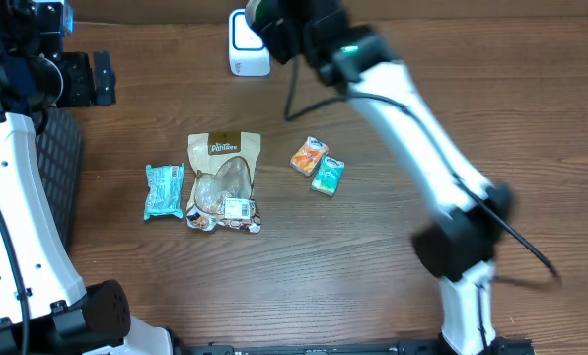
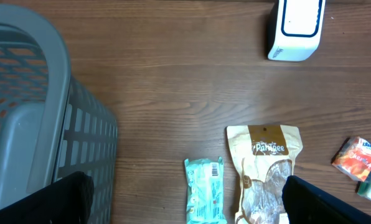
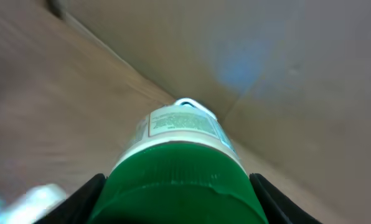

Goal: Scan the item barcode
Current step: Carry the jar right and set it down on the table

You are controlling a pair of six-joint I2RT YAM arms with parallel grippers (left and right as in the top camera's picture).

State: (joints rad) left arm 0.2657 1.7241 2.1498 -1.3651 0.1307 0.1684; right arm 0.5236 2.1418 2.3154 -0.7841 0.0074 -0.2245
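Standing at 9 o'clock on the counter is a grey plastic basket with a thick smooth rim and walls pierced in a grid of small slots. Only part of its inside shows: a plain grey floor.

The bottle is up at 12 o'clock, off the counter and grasped in the right claw, whose dark fingers press its two sides. It hangs at about 1 o'clock of the scanner, close to it; whether they touch I cannot tell. The bottle has a round white body with a fine-print label, too blurred to read, and a wide, glossy green cap nearest the wrist camera.

The scanner is a small white box with rounded corners and a white face edged in blue. The left claw is released, its black fingers spread wide above the counter near 10 o'clock, holding nothing.

The counter is brown wood grain. Near its middle lies a flat tan pouch with a clear window and a white sticker at its 6 o'clock end. A crinkled teal wrapper lies just at its 9 o'clock. At its 3 o'clock, apart from it, an orange packet touches a teal packet.
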